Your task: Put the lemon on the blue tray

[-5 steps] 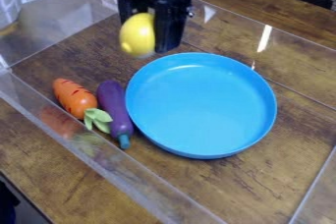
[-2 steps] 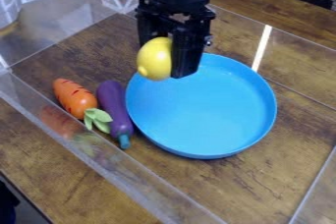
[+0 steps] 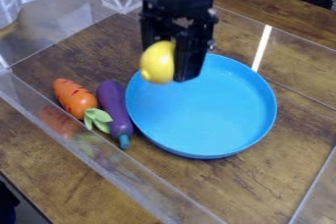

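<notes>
The lemon [image 3: 157,62] is bright yellow and rounded, and it hangs in the air just over the back left rim of the blue tray [image 3: 210,115]. My black gripper [image 3: 172,57] points down from above and is shut on the lemon, with dark fingers on either side of the fruit. The tray is a large round blue dish resting on the wooden table, and nothing lies inside it.
An orange carrot [image 3: 74,97] and a purple eggplant [image 3: 114,110] lie side by side left of the tray. Clear plastic walls [image 3: 53,31] run along the table's left and front edges.
The gripper has carried the lemon right and toward the tray, from behind the tray's left side to over its back left rim. Carrot, eggplant and tray stayed still.
</notes>
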You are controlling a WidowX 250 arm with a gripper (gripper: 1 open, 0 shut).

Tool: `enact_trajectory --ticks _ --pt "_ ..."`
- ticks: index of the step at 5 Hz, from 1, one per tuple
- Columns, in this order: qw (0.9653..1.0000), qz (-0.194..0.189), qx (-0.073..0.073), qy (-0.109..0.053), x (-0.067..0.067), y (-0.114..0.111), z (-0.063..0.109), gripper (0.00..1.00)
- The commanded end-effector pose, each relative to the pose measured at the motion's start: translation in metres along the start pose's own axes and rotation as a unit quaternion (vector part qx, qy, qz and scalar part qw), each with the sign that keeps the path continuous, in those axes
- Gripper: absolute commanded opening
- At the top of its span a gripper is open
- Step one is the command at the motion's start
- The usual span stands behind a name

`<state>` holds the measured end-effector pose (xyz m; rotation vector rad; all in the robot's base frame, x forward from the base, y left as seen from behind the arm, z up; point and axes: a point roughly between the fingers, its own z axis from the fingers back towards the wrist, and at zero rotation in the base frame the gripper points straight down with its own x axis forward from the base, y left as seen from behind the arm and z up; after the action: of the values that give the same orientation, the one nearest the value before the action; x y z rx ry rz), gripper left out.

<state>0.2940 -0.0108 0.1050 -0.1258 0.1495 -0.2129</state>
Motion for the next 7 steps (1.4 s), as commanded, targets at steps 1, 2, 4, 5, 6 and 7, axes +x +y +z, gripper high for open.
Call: enact_trajectory --ticks 1,2,4,5,6,7 --pt "0.9994 0.010 0.010 -0.030 0.009 0.018 0.010 0.00" --pt "0.9990 0.032 0.012 -0.029 0.010 0.023 -0.004 1.00" --pt "0.9976 0.060 0.010 -0.034 0.013 0.025 -0.041 1.00" --pt "0.9958 0.080 0.012 -0.043 0.013 0.017 -0.047 1.00" --pt "0.9939 0.096 0.013 -0.052 0.015 0.008 -0.055 1.00" --pt "0.9925 0.104 0.014 -0.063 0.014 0.002 -0.060 1.00"
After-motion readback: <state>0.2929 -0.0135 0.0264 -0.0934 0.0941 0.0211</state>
